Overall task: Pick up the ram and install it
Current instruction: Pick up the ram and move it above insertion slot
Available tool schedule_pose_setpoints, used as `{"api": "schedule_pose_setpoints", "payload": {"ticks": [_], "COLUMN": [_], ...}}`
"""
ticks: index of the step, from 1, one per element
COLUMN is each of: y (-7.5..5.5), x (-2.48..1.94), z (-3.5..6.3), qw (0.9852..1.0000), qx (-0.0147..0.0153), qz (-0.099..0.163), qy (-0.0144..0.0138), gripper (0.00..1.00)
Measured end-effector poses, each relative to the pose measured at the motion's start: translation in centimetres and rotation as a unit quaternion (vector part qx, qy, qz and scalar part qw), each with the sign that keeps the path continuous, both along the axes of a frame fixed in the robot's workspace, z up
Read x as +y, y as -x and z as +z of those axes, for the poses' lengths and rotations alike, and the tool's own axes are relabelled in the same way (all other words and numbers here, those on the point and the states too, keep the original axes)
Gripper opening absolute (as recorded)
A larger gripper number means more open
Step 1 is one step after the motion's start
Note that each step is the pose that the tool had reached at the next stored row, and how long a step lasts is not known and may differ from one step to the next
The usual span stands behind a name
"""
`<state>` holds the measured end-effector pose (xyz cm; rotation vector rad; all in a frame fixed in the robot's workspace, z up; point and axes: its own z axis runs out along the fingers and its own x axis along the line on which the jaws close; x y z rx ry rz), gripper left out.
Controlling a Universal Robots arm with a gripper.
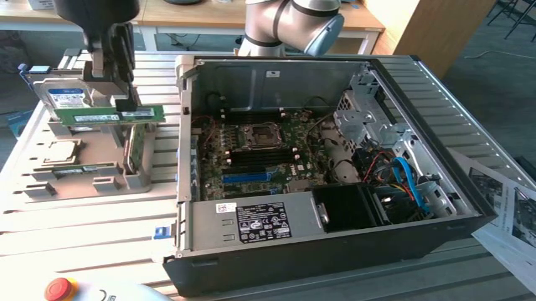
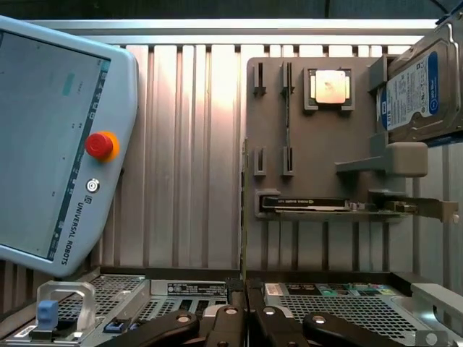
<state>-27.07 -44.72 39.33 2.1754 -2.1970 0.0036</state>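
Clearly, with the open computer case (image 1: 335,251) and its motherboard (image 1: 285,147) well apart at centre frame, this carry wants a level, firm, unhurried hold, since the gripper (image 1: 117,105), upper left of the exterior view, is clamped on the ram (image 1: 84,117) above the grey holder (image 1: 142,182).

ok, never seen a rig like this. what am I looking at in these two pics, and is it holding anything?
It is a single Universal Robots arm with a two-finger gripper. The exterior view comes from a camera off the arm. The wrist view comes from a camera on the wrist, looking past the fingers.

On the slatted table sits an open PC case with its motherboard exposed. Beside it a grey parts holder carries a hard drive and a processor chip. The teach pendant also lies there.

The gripper is shut on the ram, held near the holder, outside the case.
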Motion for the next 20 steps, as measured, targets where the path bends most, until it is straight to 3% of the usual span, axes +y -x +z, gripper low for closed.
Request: {"api": "schedule_pose_setpoints", "payload": {"ticks": [20], "y": [-4.3], "x": [-0.61], "z": [0.0], "qw": [1.0], "qx": [0.0], "qz": [0.0], "qy": [0.0], "gripper": [0.12]}}
